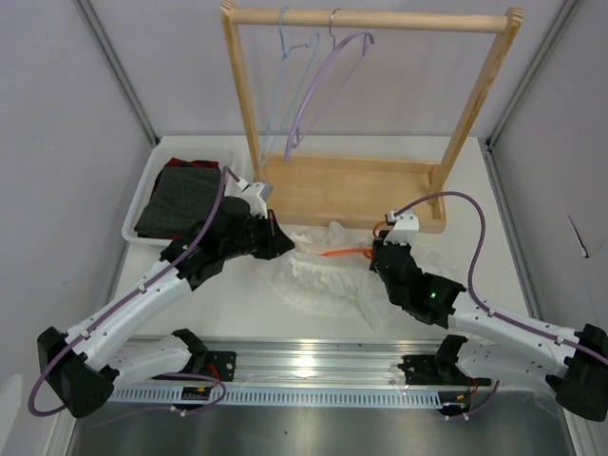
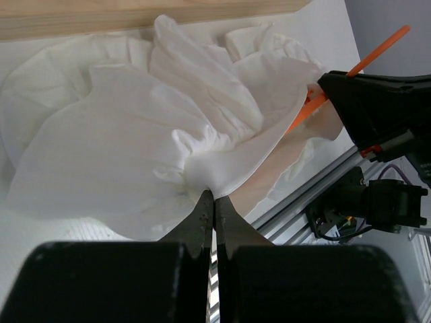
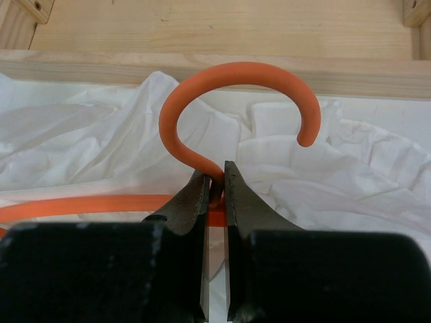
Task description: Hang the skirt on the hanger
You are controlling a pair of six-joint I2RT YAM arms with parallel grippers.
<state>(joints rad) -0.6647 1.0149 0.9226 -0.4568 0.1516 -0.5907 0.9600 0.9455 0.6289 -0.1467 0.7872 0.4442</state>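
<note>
Both grippers busy, one thing each

Left gripper (image 2: 214, 202) is pinched tight on a fold of the skirt (image 2: 121, 141); right gripper (image 3: 215, 185) is clamped on the hanger (image 3: 236, 69) just under its hook, at the skirt's 3 o'clock, wooden rack (image 1: 351, 190) at 12.

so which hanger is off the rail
The bright orange plastic hanger, held by the right gripper; the lilac hanger and pale blue hanger hang from the wooden rail.

The wooden rack's base (image 1: 347, 190) walls off the tabletop (image 1: 532, 275) just behind the skirt (image 1: 318, 280). A white bin (image 1: 142, 195) blocks the far left corner; bare tabletop at the far right lies open.
</note>
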